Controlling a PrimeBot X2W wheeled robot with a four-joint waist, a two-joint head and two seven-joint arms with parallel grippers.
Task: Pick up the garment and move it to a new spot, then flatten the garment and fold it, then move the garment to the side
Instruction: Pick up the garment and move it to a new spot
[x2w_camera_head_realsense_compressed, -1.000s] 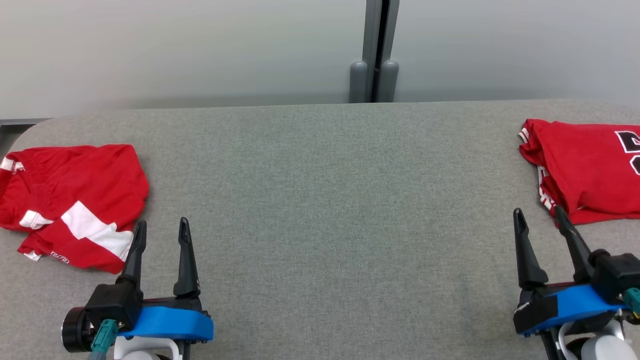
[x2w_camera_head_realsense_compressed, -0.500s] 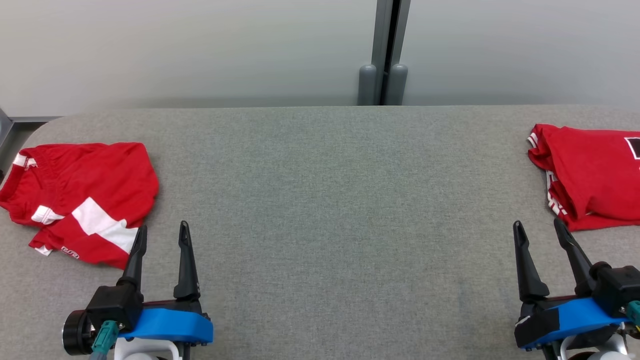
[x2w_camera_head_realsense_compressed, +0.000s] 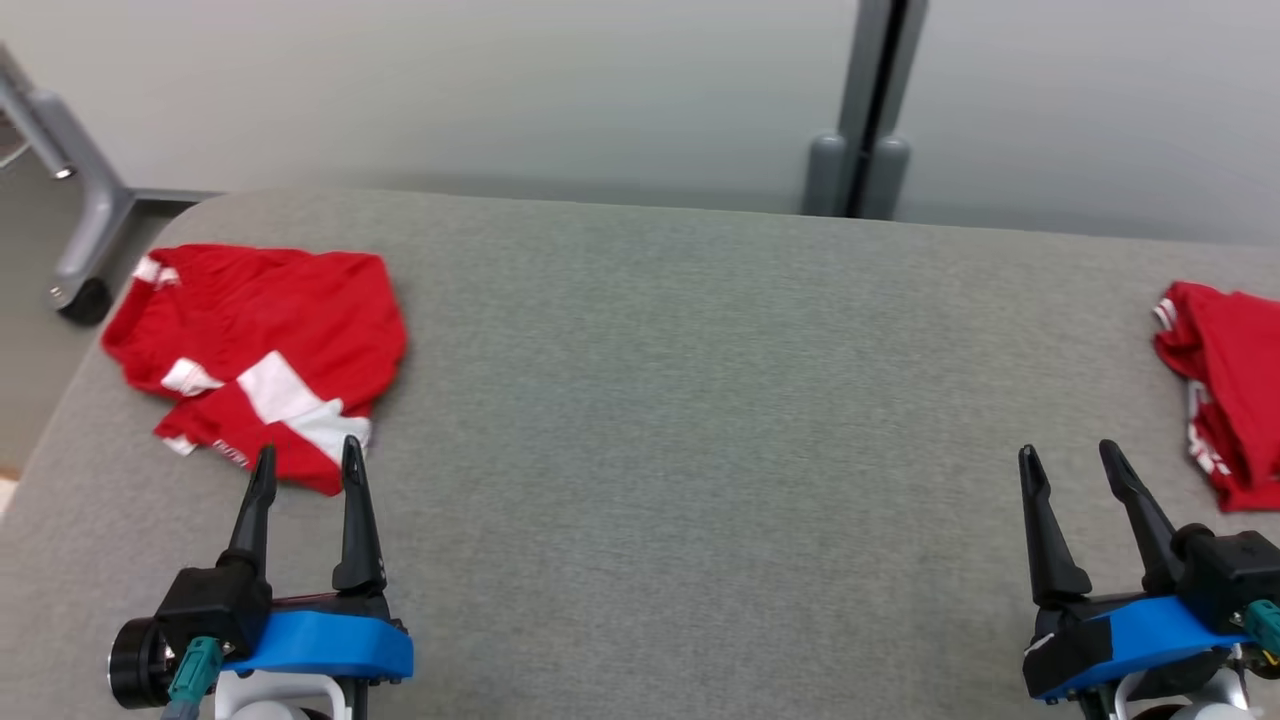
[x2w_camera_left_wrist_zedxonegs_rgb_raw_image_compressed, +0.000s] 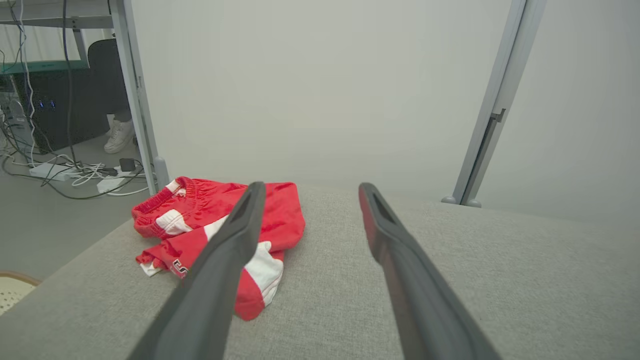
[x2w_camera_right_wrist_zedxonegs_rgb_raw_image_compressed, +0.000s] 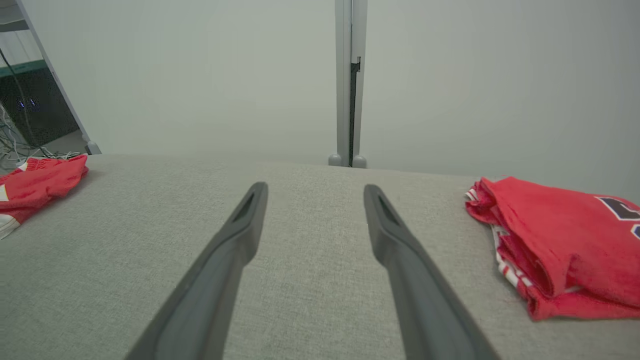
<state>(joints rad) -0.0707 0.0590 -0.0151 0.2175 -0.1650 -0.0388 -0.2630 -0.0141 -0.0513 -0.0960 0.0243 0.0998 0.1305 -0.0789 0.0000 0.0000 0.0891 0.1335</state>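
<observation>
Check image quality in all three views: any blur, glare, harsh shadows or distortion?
Head view: flat, even light, no glare; the grey table weave looks slightly smeared. Left wrist view: red shorts sharp, left claw's fingers soft near the lens, partition posts splay upward. Right wrist view: red jersey crisp over a faint shadow, right claw's fingers likewise soft.

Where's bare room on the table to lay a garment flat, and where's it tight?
The whole middle of the table is bare, bordered by the shorts on the left, the jersey on the right and the post behind. Crowded: the left end, where the left claw points at the shorts, and the right end, where the jersey lies beside the right claw.
</observation>
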